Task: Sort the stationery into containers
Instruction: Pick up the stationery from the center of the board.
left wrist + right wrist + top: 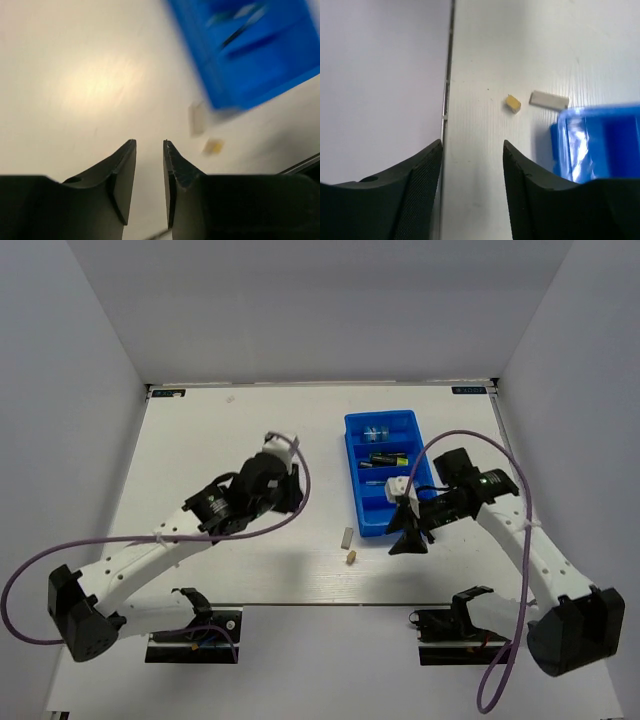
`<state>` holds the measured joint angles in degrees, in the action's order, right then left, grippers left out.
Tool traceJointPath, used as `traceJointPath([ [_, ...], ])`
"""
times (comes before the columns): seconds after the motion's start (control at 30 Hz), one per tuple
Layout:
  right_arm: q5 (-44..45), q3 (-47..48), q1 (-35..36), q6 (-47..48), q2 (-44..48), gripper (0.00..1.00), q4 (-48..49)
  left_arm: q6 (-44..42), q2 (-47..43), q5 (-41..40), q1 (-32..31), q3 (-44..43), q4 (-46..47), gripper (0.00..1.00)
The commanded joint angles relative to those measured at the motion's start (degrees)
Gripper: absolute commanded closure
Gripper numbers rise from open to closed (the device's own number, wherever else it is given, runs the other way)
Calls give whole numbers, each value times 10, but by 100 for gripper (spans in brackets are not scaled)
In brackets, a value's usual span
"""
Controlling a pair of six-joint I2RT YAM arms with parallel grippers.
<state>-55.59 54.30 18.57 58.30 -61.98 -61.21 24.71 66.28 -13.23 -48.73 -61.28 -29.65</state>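
The blue tray lies right of centre and holds a blue square pack and a dark highlighter. A small grey eraser and a tiny tan piece lie on the table just left of the tray's near end. My right gripper hangs open and empty over that near end. Its view shows the eraser, the tan piece and the tray's corner. My left gripper is left of the tray, narrowly open and empty, with the eraser and tan piece ahead.
White walls enclose the table on three sides. The table's near edge runs just beside my right gripper. Purple cables loop off both arms. The tray is blurred in the left wrist view.
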Motion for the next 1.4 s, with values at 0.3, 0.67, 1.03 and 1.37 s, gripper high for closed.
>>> traceJointPath([
  [0.3,132,42,192,342,-157,48,14,162,-250,-48,-2,222,-211,57],
  [0.67,255,44,283,199,-253,53,188,161,-260,-38,-2,237,-233,57],
  [1.03,288,12,307,197,-287,53,220,160,-285,-41,-2,262,-229,55],
  [1.37,319,-38,335,184,-296,70,263,166,-296,-38,-2,277,-219,55],
])
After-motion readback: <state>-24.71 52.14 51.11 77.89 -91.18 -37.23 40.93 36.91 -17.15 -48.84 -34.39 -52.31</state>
